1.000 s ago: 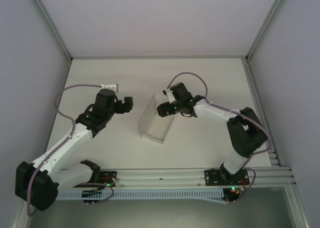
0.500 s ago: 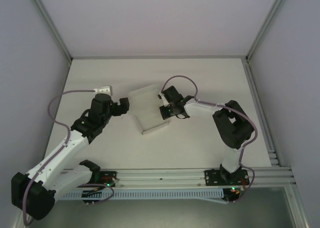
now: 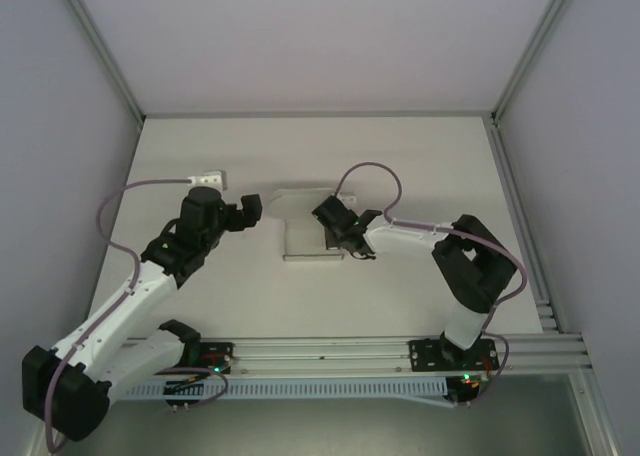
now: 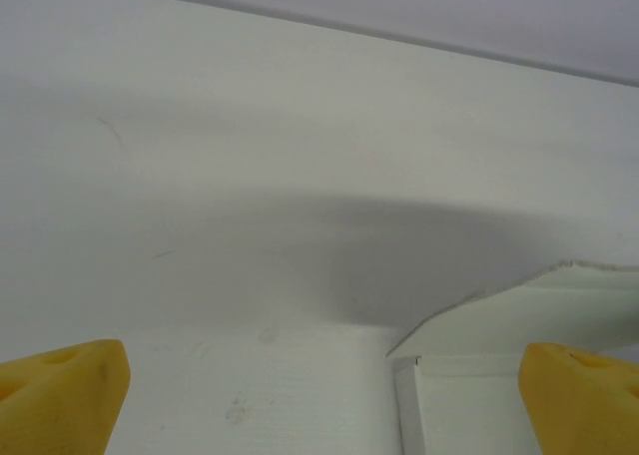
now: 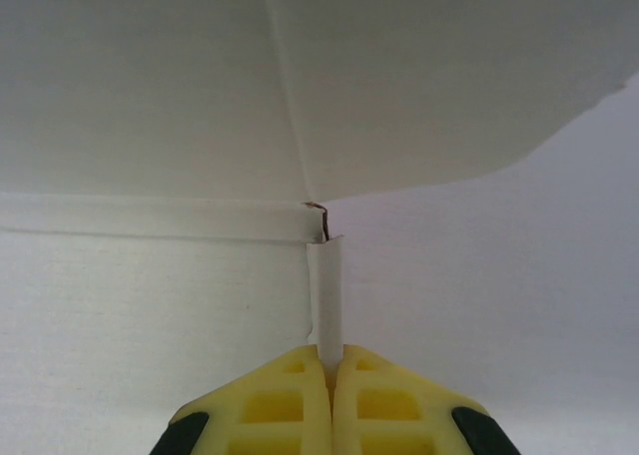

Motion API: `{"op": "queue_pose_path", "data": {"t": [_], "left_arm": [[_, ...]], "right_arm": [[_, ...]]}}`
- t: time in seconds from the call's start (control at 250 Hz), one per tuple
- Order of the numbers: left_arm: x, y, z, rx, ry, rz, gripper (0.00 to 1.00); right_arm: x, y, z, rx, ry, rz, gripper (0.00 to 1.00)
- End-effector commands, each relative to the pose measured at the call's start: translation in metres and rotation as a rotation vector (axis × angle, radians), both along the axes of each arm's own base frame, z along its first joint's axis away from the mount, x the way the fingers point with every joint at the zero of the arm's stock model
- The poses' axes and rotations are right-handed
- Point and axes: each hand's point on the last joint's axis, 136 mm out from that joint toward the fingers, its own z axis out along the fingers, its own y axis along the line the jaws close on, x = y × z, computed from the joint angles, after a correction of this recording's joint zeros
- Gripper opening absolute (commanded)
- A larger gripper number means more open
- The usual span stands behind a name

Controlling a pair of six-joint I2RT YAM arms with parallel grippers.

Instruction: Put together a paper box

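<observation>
The paper box is a thin white creased sheet lying near the middle of the table, its far flap raised. My right gripper is at its right edge. In the right wrist view the yellow fingers are pressed together on a narrow upright side flap of the paper box. My left gripper hovers just left of the box, open. Its yellow fingertips stand far apart with bare table between them. A corner of the box lies by the right fingertip.
A small white block on a grey cable sits on my left wrist. Grey walls close in the back and sides. An aluminium rail with the arm bases runs along the near edge.
My right gripper has shut on the box's side flap and brought the tilted sheet down. The left arm drew back slightly and stayed open.
</observation>
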Motion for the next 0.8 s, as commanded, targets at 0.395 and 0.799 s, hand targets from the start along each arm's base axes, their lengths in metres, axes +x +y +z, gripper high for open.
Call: {"op": "queue_pose_path", "data": {"t": [0.395,0.799], "left_arm": [[0.014,-0.072,-0.012,0.132,-0.058,-0.494,1.0],[0.034,-0.108,-0.046,0.269,0.083,-0.857,0.84]], "right_arm": [[0.001,-0.025,0.098,0.006,-0.259,0.07,0.81],[0.021,-0.012,0.133,0.224,-0.221,0.744,0.92]]}}
